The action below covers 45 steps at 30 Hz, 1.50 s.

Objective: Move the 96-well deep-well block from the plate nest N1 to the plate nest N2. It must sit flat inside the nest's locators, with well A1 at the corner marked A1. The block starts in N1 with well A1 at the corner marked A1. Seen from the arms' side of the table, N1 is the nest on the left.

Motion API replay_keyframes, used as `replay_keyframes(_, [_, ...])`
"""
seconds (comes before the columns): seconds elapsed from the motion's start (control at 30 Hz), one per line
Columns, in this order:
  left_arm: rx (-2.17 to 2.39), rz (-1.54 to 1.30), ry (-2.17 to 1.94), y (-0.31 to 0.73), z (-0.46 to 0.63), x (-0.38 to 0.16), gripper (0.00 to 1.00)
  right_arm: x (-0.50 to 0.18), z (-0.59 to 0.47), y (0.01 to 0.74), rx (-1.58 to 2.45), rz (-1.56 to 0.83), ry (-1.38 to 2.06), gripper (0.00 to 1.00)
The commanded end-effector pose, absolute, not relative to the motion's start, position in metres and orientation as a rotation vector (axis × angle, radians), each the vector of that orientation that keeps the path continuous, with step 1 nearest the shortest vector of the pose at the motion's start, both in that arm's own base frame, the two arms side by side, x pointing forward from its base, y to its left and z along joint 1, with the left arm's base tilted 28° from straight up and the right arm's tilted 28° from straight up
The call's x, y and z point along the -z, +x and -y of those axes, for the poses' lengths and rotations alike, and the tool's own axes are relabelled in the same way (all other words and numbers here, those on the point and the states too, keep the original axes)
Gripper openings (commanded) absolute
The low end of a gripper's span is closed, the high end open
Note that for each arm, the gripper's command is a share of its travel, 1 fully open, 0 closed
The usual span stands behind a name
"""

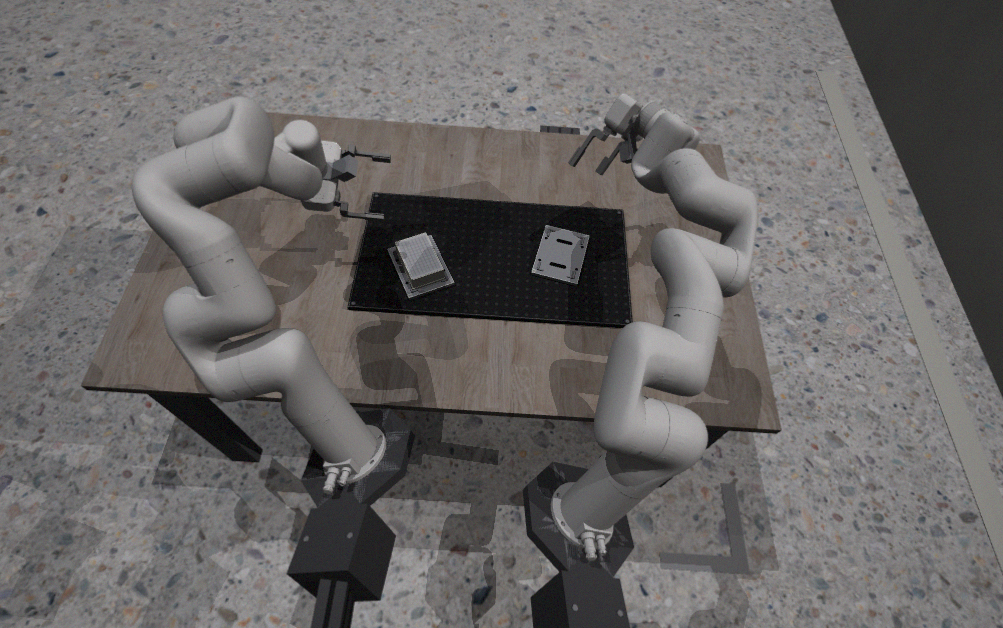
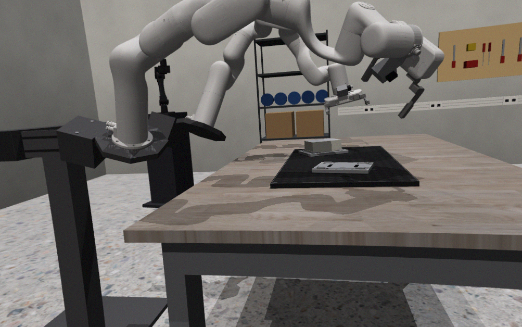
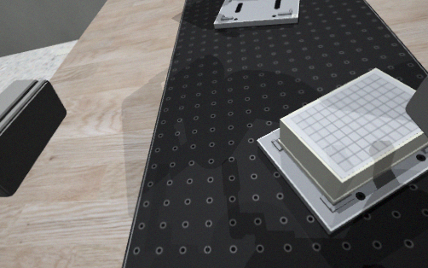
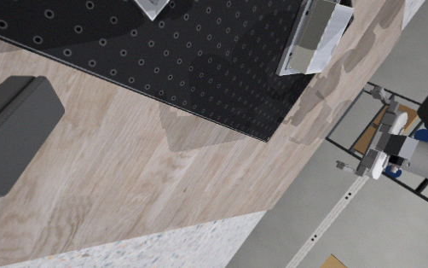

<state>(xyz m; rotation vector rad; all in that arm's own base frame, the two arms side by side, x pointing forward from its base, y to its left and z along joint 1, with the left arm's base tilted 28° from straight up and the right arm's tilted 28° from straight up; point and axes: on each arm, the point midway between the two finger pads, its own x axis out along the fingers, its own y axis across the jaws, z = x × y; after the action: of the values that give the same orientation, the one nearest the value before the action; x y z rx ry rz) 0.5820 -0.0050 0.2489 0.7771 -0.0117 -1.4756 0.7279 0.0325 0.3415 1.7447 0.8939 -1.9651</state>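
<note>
The pale deep-well block point(image 1: 420, 253) point(image 2: 322, 145) point(image 3: 355, 124) point(image 4: 317, 38) sits on nest N1 point(image 1: 413, 292) point(image 3: 302, 181), looking level. Nest N2 point(image 1: 561, 254) point(image 2: 342, 167) point(image 3: 257, 16) point(image 4: 153, 6) is a bare light-grey plate with two dark slots and corner locators. My left gripper point(image 1: 386, 187) point(image 3: 232, 128) is open and empty, above and behind the block toward the table's left side; its right finger hides part of the block in the left wrist view. My right gripper point(image 1: 589, 166) point(image 2: 384, 96) point(image 4: 232, 124) is open and empty, high beyond N2. The A1 marks are not legible.
Both nests stand on a black perforated board point(image 1: 489, 300) point(image 2: 343, 184) on the wooden table point(image 1: 504, 367) point(image 2: 254, 219). N1 and N2 stand turned at different angles, with bare board between them. The two arms reach around opposite sides of the board.
</note>
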Motion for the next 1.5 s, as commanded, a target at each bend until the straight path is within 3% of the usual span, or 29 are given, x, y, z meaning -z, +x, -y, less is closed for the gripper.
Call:
replay_keyframes(0.0, [1.476, 0.014, 0.778, 0.572, 0.018, -0.281, 1.0, -0.345, -0.034, 0.728, 1.958, -0.893, 1.748, 1.0])
replay_keyframes(0.53, [1.476, 0.014, 0.778, 0.551, 0.044, -0.345, 1.0, -0.345, -0.034, 0.728, 1.958, -0.893, 1.748, 1.0])
replay_keyframes(1.47, [1.46, -0.012, 0.773, 0.545, 0.039, -0.346, 1.0, -0.345, -0.034, 0.728, 1.958, -0.893, 1.748, 1.0])
